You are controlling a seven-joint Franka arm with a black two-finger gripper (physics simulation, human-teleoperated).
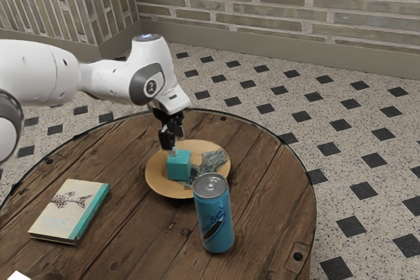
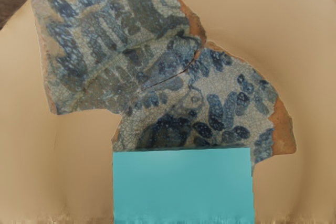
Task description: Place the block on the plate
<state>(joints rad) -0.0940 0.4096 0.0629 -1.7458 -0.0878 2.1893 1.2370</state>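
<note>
So, going left to right in the exterior view: book [image 1: 69,211] lying on the table [image 1: 131,155], then my gripper [image 1: 172,141] right at the teal block [image 1: 179,166], honestly can't tell if it's pinching or spread. Block's at the plate [image 1: 161,185], beside patterned pottery fragments [image 1: 214,160]; upright blue can [image 1: 215,218] nearby.

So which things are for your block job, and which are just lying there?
For the job:
- the teal block
- the tan plate
- my gripper

Just lying about:
- the book with a fish picture
- the blue can
- something white, too cut off to name
</note>
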